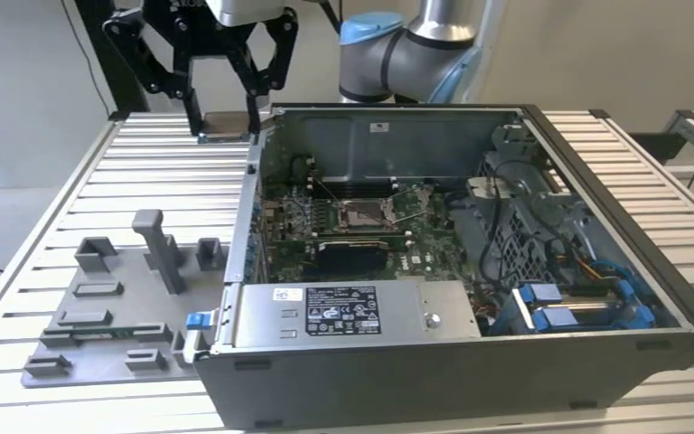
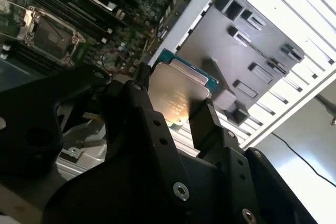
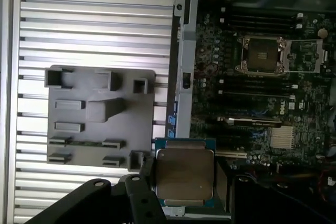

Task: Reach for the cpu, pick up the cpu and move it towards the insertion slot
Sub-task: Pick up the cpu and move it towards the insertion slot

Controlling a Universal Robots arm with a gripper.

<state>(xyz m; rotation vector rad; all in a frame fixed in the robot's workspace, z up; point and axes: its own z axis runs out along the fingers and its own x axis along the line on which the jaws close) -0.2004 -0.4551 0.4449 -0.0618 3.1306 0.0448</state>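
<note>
The cpu (image 1: 224, 125), a flat square chip with a pale metal top, hangs in my gripper (image 1: 225, 128), which is shut on its two opposite edges. In the exterior view it is raised above the slatted table, just outside the far corner of the open computer case on the exterior view's left. Both wrist views show the cpu (image 2: 178, 90) (image 3: 185, 171) clamped between the black fingers (image 2: 206, 124) (image 3: 145, 174). The insertion slot (image 1: 361, 212) (image 2: 50, 31) (image 3: 261, 55), a metal-framed socket with a brownish centre, lies on the motherboard inside the case, some distance from the cpu.
A grey fixture plate (image 1: 106, 316) (image 3: 100, 119) with raised blocks lies on the slatted table (image 1: 154, 172) beside the case. The case wall (image 1: 250, 208) stands between the gripper and the socket. A power supply (image 1: 347, 312) and drive cage (image 1: 564, 307) fill the case's near side.
</note>
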